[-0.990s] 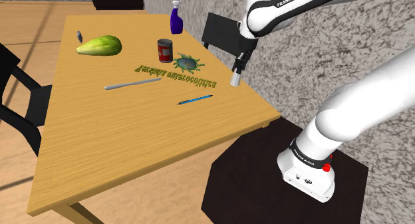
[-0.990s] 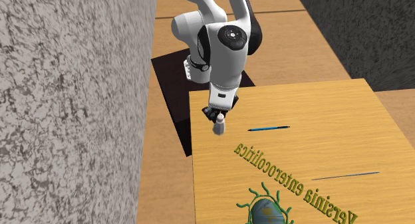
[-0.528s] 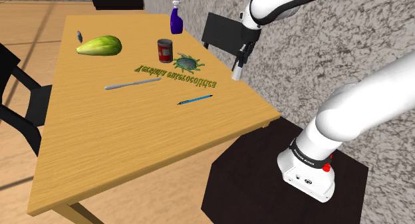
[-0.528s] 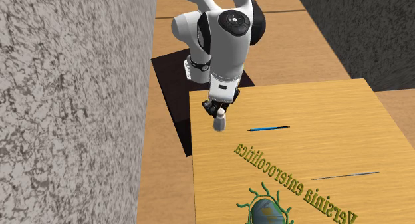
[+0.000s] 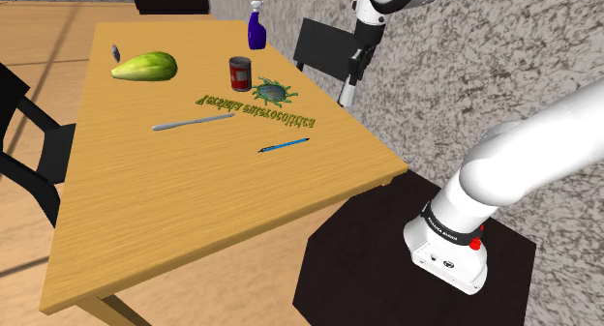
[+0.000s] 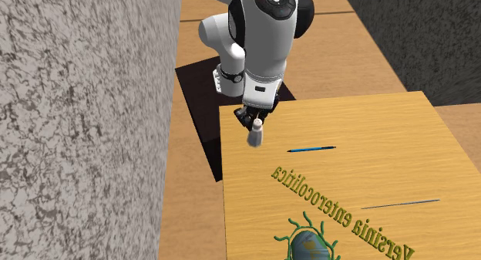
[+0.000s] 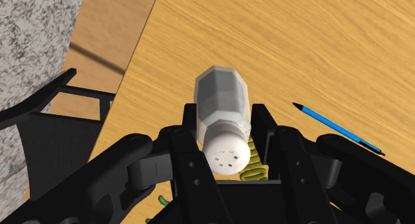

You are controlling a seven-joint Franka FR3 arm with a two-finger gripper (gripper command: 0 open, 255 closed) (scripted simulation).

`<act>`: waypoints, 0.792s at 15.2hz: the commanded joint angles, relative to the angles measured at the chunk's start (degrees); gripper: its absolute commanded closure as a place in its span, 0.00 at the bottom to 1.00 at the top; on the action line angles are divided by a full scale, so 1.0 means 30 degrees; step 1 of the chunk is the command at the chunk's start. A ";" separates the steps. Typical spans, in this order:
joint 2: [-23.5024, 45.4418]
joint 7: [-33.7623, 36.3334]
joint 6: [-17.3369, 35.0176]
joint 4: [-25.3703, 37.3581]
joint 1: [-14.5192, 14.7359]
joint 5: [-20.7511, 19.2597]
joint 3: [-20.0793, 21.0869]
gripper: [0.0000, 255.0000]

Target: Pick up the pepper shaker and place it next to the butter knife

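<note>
Pepper shaker (image 7: 221, 100) firmly inside the hand (image 7: 226, 121)

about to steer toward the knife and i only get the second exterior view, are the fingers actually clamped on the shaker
observer: yes, in the wrist view both fingers clasp the pepper shaker by its sides, near the holed cap.
operator: anything near the butter knife i cant see
observer: a red can stands beside the green bug picture, beyond the lettering from the butter knife.
operator: anything else out there
observer: a green fruit lies toward the shoulder view's upper left of the knife.
</note>
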 commanded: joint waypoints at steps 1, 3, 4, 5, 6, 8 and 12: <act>-0.0208 -0.0037 -0.0601 0.0390 0.0002 0.0018 0.0027 1.00; -0.0313 -0.0067 -0.1137 0.0821 0.0012 0.0045 0.0054 1.00; -0.0358 -0.0082 -0.1402 0.1041 0.0017 0.0058 0.0068 1.00; -0.0399 -0.0097 -0.1667 0.1266 0.0022 0.0071 0.0081 1.00; -0.0435 -0.0112 -0.1931 0.1493 0.0027 0.0084 0.0094 1.00; -0.0494 -0.0143 -0.2454 0.1959 0.0037 0.0110 0.0119 1.00; -0.0347 0.0266 -0.3016 0.2629 0.0236 0.0283 0.0476 1.00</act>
